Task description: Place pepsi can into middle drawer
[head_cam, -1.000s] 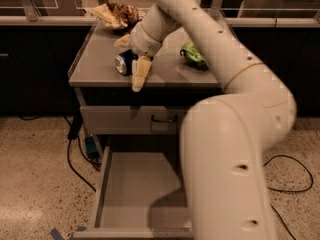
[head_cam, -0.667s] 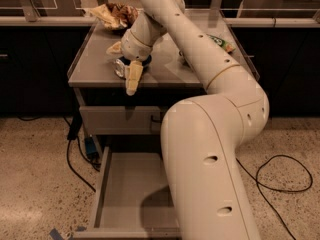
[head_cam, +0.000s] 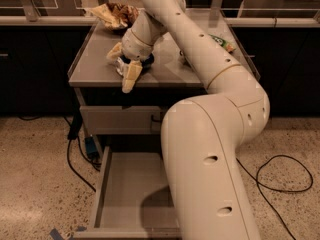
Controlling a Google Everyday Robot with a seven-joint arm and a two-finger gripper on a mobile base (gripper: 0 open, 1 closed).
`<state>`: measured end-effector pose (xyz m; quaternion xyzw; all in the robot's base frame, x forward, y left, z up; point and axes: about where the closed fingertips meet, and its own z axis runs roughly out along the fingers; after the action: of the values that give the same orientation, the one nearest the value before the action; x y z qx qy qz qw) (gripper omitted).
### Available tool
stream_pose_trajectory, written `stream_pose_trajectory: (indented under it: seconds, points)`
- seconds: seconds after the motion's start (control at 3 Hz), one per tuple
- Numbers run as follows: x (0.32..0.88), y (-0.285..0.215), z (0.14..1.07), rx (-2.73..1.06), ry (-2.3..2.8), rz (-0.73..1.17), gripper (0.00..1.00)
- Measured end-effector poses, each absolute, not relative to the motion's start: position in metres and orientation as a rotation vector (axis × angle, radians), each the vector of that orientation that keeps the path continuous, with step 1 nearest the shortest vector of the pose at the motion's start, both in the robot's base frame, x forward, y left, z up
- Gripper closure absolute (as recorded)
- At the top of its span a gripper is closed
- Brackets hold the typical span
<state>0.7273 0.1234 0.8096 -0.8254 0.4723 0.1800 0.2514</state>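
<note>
The pepsi can point(head_cam: 121, 67) lies on the grey countertop point(head_cam: 95, 69) near its front edge; only a small blue and silver part shows. My gripper point(head_cam: 123, 65) reaches down over it from the right. One cream finger point(head_cam: 131, 77) hangs in front of the can and the other point(head_cam: 115, 52) is behind it, so the open jaws straddle the can. The middle drawer point(head_cam: 125, 184) is pulled out below, low near the floor, with a bare grey floor. My arm's shadow falls on its right part.
A brown-and-yellow snack bag point(head_cam: 116, 15) lies at the counter's back left and a green snack bag point(head_cam: 222, 43) at the right, partly behind my arm. A closed drawer front with a dark handle point(head_cam: 156, 118) sits above the open drawer. Cables point(head_cam: 280, 176) lie on the floor.
My arm has swung left and its big lower link now covers the drawer's right side. The gripper has shifted slightly left and now sits around the can.
</note>
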Motion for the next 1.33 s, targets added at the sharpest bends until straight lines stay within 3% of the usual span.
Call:
stream_pose_trajectory:
  seconds: [0.67, 1.0, 1.33]
  points:
    - [0.7273, 0.1234, 0.8096, -2.246, 1.285, 0.49, 0.89]
    - [0.7273, 0.1234, 0.8101, -2.246, 1.285, 0.49, 1.0]
    - [0.7273, 0.1234, 0.8133, -2.246, 1.285, 0.49, 1.0]
